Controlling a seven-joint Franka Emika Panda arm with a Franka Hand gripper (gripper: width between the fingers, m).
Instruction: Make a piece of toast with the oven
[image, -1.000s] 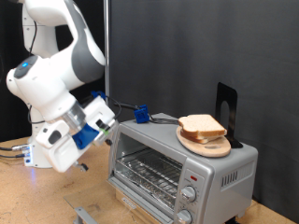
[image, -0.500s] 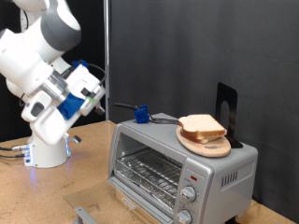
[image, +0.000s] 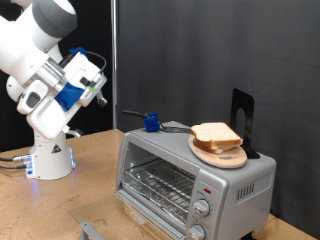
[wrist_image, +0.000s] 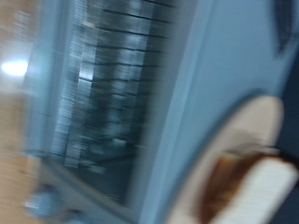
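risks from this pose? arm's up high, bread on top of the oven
1. The bread slices sit stacked on a round wooden plate near the oven roof's edge; a nudge could slide plate and bread off.
2. The oven door looks open, so its rack can take bread.
3. The wrist view is motion-blurred, so aiming from it now is unreliable. The pincer is raised well away towards the exterior view's left, nothing visibly held.

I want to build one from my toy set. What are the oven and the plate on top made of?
The oven looks like brushed silver-grey metal with a glass door, since the tabletop shows through it. The round plate under the bread looks like pale, matte wood.
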